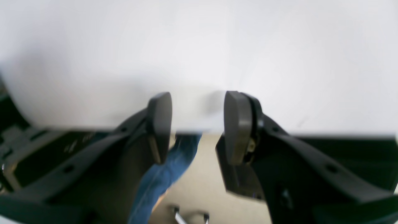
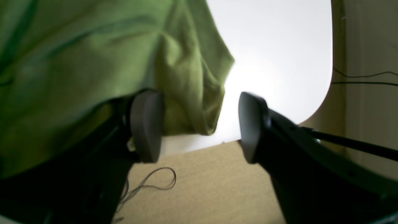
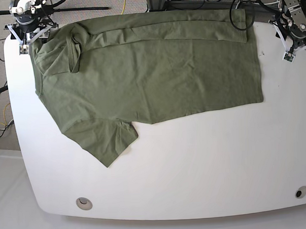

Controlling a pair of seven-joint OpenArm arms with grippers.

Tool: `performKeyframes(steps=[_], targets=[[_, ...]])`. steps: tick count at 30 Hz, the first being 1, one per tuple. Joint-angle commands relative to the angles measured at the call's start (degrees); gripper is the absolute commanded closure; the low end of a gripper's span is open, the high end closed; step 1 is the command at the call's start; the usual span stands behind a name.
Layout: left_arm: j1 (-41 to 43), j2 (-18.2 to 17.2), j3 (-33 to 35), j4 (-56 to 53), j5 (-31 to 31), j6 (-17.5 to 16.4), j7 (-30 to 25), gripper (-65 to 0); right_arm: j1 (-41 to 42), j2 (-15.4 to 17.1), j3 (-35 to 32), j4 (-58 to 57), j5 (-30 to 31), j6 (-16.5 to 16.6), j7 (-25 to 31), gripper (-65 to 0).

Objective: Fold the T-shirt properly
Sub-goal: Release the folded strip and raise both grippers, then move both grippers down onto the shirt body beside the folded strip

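T-shirt [image 3: 151,74]: olive-green, short-sleeved, laid flat across the upper half of the base view on a white table [image 3: 196,163]. Its far long edge is seen folded over into a band along the top of the frame. One sleeve [image 3: 106,142] is spread toward the lower left; the neck end is bunched at the upper left. Light wrinkles are noted throughout.

Right gripper [image 2: 199,127]: located at the upper left corner of the base view [image 3: 30,33]. In the right wrist view its jaws are seen spread apart, nothing pinched between them. A hanging fold of green cloth is seen beside the left-hand finger [image 2: 146,124]; contact cannot be told. A loose thread [image 2: 149,183] is seen on the beige floor below.

Left gripper [image 1: 197,127]: located at the upper right of the base view [image 3: 292,42], apart from the shirt's edge. Jaws are seen spread, empty, over the bare table edge. A blue cloth item [image 1: 168,174] is visible beneath, blurred.
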Motion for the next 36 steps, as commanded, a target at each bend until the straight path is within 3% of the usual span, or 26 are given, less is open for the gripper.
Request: performKeyframes(steps=[1, 24, 36], targets=[[0.02, -1.25, -0.63, 1.2, 0.68, 0.36, 0.29, -25.0, 0.53, 0.52, 0.21, 2.58, 0.06, -0.1, -1.05, -36.2], [-4.11, -1.25, -2.65, 2.78, 0.68, 0.36, 0.82, -25.0, 0.7, 0.44, -4.18, 10.32, 0.5, -0.1, -5.44, -36.2], [-9.03, -1.25, -2.3, 8.58, 0.42, 0.36, 8.55, -24.8, 1.94, 0.52, -9.63, 12.6, 0.32, -0.1, -5.44, -36.0]])
